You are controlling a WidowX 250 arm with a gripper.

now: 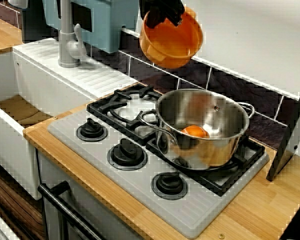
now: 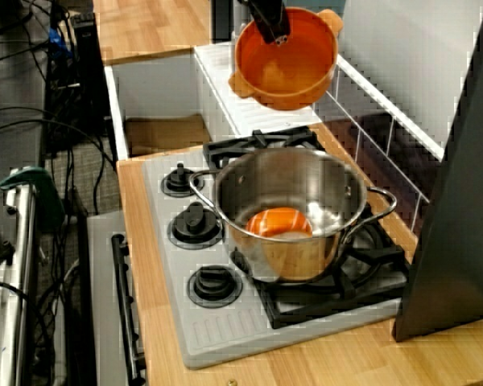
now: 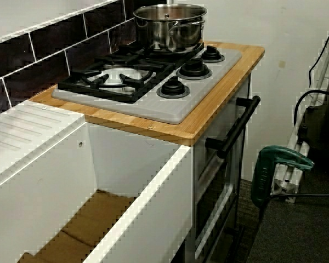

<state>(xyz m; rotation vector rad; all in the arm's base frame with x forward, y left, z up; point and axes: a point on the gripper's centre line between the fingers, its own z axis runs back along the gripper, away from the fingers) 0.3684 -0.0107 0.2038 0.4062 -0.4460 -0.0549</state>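
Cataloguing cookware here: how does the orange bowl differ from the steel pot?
The orange plastic bowl hangs tilted in the air, gripped at its rim by the black end effector; the shiny steel pot stands upright on the burner grate. The bowl looks smaller, with flat tab handles; the pot has wire loop handles. The bowl looks empty; the pot holds a round orange object. Both are round and open-topped.

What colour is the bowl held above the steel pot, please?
Round plastic bowl: orange, clearest from the side view.
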